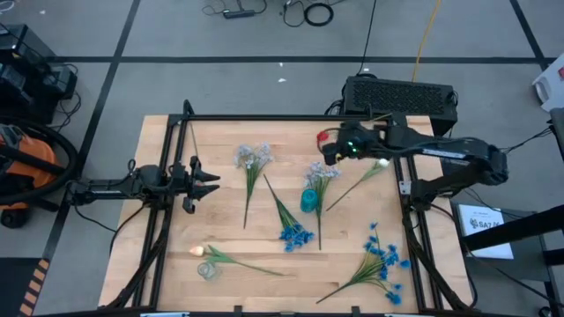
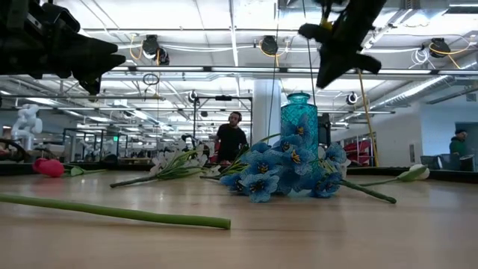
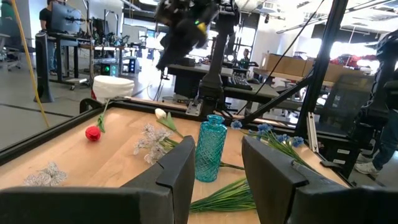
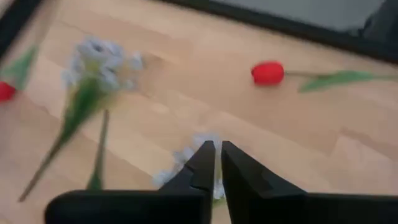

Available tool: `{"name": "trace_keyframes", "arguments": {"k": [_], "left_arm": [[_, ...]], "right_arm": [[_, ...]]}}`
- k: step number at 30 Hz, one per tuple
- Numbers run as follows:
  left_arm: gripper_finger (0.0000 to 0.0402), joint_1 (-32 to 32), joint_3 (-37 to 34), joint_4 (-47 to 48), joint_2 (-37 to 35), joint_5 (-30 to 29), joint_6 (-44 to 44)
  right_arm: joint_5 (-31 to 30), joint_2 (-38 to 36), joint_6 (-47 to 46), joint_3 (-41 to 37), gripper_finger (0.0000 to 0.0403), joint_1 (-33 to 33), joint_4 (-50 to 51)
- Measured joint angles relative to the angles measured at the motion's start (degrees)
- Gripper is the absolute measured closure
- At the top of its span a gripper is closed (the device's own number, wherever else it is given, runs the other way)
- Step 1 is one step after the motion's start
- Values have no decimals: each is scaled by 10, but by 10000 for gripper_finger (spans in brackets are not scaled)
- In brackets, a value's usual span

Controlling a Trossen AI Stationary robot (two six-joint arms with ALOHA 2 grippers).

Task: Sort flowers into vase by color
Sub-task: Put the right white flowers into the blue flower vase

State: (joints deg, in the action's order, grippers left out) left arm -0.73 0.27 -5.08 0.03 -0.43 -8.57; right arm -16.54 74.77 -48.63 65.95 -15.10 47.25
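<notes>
A teal glass vase (image 1: 309, 201) stands upright mid-table. Around it lie pale grey-blue sprays (image 1: 253, 157) (image 1: 322, 172), bright blue sprays (image 1: 295, 236) (image 1: 383, 260), a cream-white tulip (image 1: 381, 165), another one (image 1: 199, 251) near the front, and a red tulip (image 1: 324, 138). My right gripper (image 1: 333, 151) hangs shut, raised above the pale spray (image 4: 199, 143) beside the red tulip (image 4: 267, 73). My left gripper (image 3: 217, 168) waits open at the table's left, level, facing the vase (image 3: 210, 148).
Black frame rails (image 1: 264, 117) border the table, and a black box (image 1: 401, 92) sits behind its far edge. A small clear jar (image 1: 207, 271) stands at the near left. A long green stem (image 2: 112, 211) crosses the foreground of the low view. A person (image 2: 231, 138) stands in the room beyond.
</notes>
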Motion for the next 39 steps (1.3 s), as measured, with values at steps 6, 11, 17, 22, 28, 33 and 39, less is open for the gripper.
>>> {"name": "trace_keyframes", "arguments": {"k": [6,11,17,22,28,33,39], "left_arm": [[262,0,0,0,0,0,0],[262,0,0,0,0,0,0],[262,0,0,0,0,0,0],[262,0,0,0,0,0,0],[262,0,0,0,0,0,0],[262,0,0,0,0,0,0],[262,0,0,0,0,0,0]], "right_arm": [[121,62,0,0,309,-49,-1],[170,96,-2,0,248,-60,-3],[197,121,-48,0,176,-51,-3],[196,131,-107,0,144,-37,-6],[188,131,-203,0,138,-15,-5],[175,131,-260,0,138,11,-2],[138,136,-309,0,138,33,-3]]}}
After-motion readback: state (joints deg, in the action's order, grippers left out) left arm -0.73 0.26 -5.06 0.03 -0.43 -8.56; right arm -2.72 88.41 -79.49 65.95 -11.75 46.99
